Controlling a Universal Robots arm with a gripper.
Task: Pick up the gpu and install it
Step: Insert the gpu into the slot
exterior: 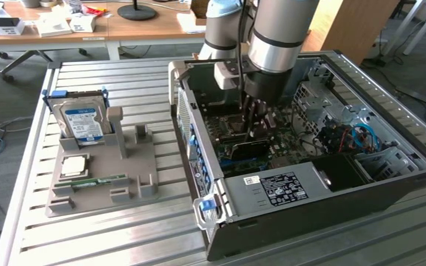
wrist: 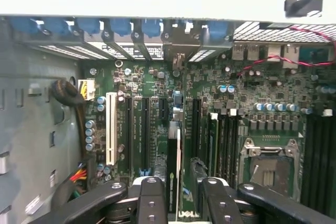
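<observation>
The gpu (exterior: 244, 148) is a dark flat card standing on edge on the motherboard inside the open computer case (exterior: 390, 194). In the wrist view the gpu (wrist: 175, 156) runs edge-on along an expansion slot, and its metal bracket (wrist: 177, 51) meets the case's rear wall. My gripper (exterior: 256, 124) reaches down into the case directly over the card. In the wrist view the gripper (wrist: 184, 198) straddles the card's near end. Its fingers (wrist: 152, 198) stand apart, with a narrow gap beside the card, so it looks open.
On the exterior view's left, a grey parts holder (exterior: 102, 177) carries a silver hard drive (exterior: 82, 122), a processor (exterior: 75, 165) and a green memory stick (exterior: 104, 180). The case's power supply (exterior: 287, 188), drive cage (exterior: 324, 100) and cables (exterior: 361, 136) crowd around the motherboard (wrist: 252, 103).
</observation>
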